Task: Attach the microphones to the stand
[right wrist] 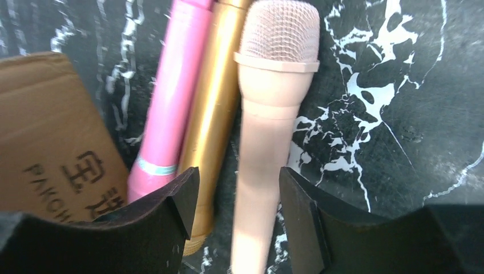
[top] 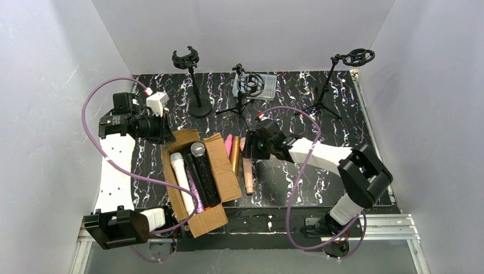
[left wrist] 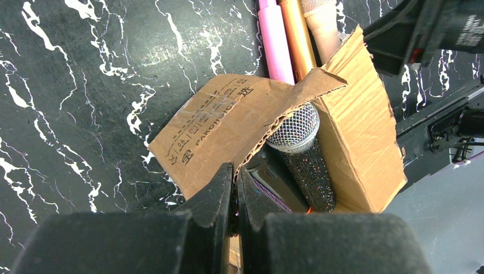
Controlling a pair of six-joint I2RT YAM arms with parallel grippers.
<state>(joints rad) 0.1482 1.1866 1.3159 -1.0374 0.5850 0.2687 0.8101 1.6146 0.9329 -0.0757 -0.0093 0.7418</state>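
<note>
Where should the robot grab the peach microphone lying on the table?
On the straight handle of the peach microphone, below its wider head, coming from above. It lies flat, and the gold microphone lies close beside it, leaving a narrow gap for one finger.

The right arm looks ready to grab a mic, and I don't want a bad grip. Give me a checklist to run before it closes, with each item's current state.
1. Right gripper open: ok, jaws apart.
2. Peach microphone between the jaws: ok, its handle runs between them.
3. Neighbours clear: not ok, the gold microphone lies against the peach one, its end partly hidden behind one finger.
4. Finger height above the table: cannot tell.
5. Holder free: ok, the left stand's clip is empty.
6. Left gripper out of the way: ok, shut, over the cardboard box.
</note>
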